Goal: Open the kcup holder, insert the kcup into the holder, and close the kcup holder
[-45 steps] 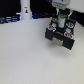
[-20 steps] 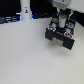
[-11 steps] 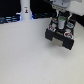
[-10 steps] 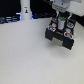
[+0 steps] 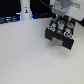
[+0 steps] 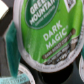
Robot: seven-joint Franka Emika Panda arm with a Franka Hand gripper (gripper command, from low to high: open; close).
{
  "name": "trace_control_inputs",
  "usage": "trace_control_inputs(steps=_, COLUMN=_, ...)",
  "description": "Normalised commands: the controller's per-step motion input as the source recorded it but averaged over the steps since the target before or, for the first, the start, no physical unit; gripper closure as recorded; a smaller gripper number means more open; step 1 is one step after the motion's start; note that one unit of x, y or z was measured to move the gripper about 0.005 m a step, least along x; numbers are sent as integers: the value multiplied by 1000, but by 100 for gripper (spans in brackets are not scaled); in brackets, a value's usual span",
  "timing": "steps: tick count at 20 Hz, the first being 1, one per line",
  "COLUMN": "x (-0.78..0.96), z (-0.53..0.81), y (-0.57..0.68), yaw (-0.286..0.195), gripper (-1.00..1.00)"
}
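- Nearest thing is just bare white table [image 5: 25, 55], nothing down there to snag on, so no worries on that side.
- Further back on the exterior view's right sits the kcup holder [image 5: 59, 39], drawer looks pulled out with rows of pod slots on show. It's a light-looking box, so if the arm pushes down off-centre I'd guess it could skid or tip.
- The claw [image 5: 61, 21] hangs right over those slots. It's still clenched on the kcup, a teal finger pad shows against the rim in the wrist view.
- The kcup [image 6: 47, 30] fills the wrist view, green lid up close, so it's held in the claw, at or in a slot. Whether it's seated I can't say.
- Neighbouring pods [image 6: 22, 75] sit close beside it. If it goes in tilted it could ride up on a rim, and then the drawer probably jams when closing.
- Far left, the arm's white base [image 5: 25, 11] is well apart, no risk.
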Motion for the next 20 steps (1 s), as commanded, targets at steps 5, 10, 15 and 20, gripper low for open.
trace_control_inputs(steps=5, x=43, z=38, y=80, yaw=80, gripper=-100)
trace_control_inputs(steps=10, x=97, z=298, y=-4, yaw=106, gripper=-100)
trace_control_inputs(steps=15, x=130, z=377, y=-27, yaw=109, gripper=-100)
trace_control_inputs(steps=20, x=272, z=455, y=-128, yaw=128, gripper=-100)
